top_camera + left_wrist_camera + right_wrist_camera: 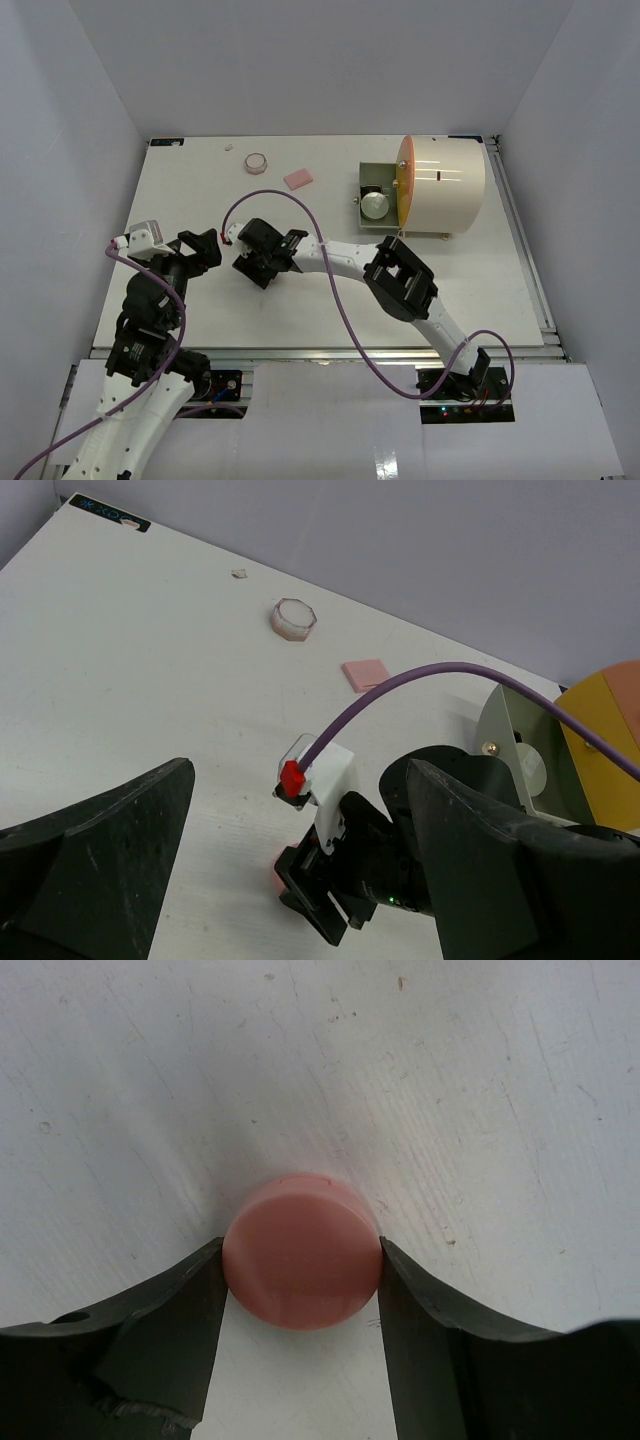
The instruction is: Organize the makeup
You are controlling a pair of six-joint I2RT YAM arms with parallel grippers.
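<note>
Though wide open and empty, worth watching left gripper (212,250) at 10 o'clock: just beside right gripper (300,1282), so risk of clipping on lift. Right gripper closed onto pink disc (300,1250), touching both sides; disc flat on surface (480,290), 8 o'clock of centre. Round wall, two narrow contacts: could squirt out or tip if squeezed off-centre.

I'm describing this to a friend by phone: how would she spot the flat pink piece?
Start at the big cream drum with the orange front, at the far right of the table. Left of it, lying alone, is the pink pad. It is flat and rectangular, unlike the round jar further left.
</note>
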